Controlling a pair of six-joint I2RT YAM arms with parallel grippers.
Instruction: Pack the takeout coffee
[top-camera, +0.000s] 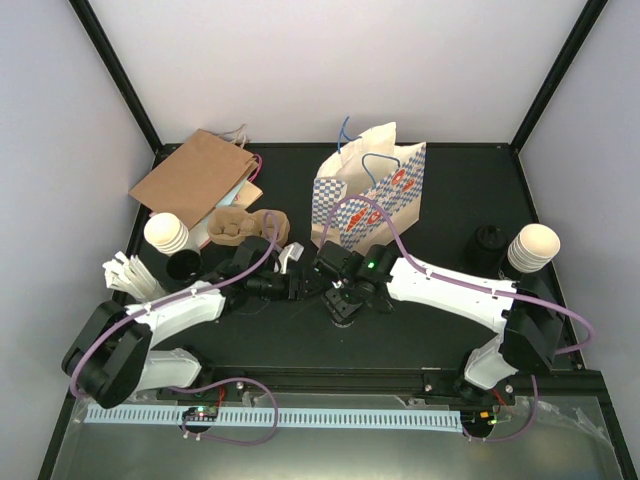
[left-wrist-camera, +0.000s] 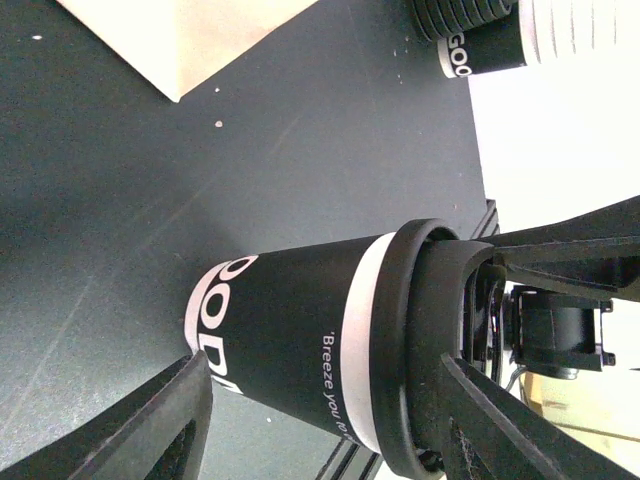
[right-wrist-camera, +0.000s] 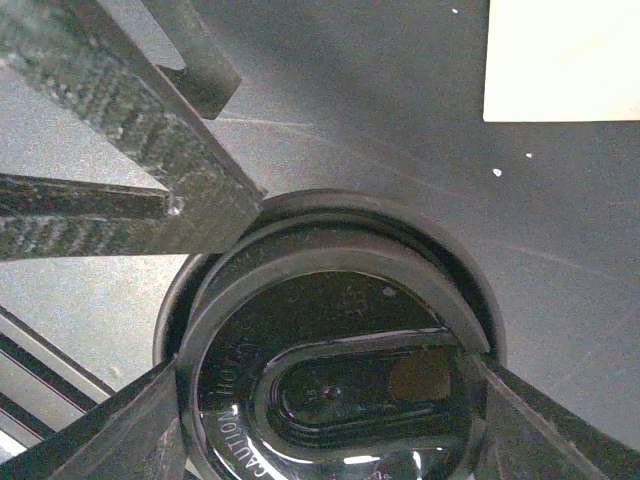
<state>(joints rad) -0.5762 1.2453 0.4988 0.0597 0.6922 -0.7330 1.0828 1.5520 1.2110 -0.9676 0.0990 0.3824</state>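
**Coffee cup (left-wrist-camera: 290, 340), lidded: 1.** Black sleeve with white lettering, a white band under the black lid. It stands upright at the middle of the worktop (top-camera: 450, 330), nearer the near edge than the far one.

**Grippers: 2.**
- The right gripper (right-wrist-camera: 325, 370) comes down from above. Its fingers press on opposite sides of the lid's rim and hold the cup there.
- The left gripper (left-wrist-camera: 325, 370) reaches in from the left, level with the cup's side. Its jaws are apart with both tips on the same side of the cup. Whether they touch it cannot be told.

**Bags: 2.**
- The brown bag (top-camera: 195, 175) lies flat at the far left corner.
- The checked bag (top-camera: 370, 195), blue and white, stands open at the middle of the far edge.

**Pulp cup carrier (top-camera: 240, 225): 1.** It sits just beside the brown bag.

**White cup stacks: 2.** The left stack (top-camera: 165, 232) is near the left edge and the right stack (top-camera: 532, 245) near the right edge. A black round item stands just beside each, too small to identify.

**White strips (top-camera: 125, 272): 1 bundle**, at the left edge.

**Surface and room:** matte black worktop, plain white walls, black frame posts. A white slotted rail (top-camera: 330, 415) runs along the near edge.
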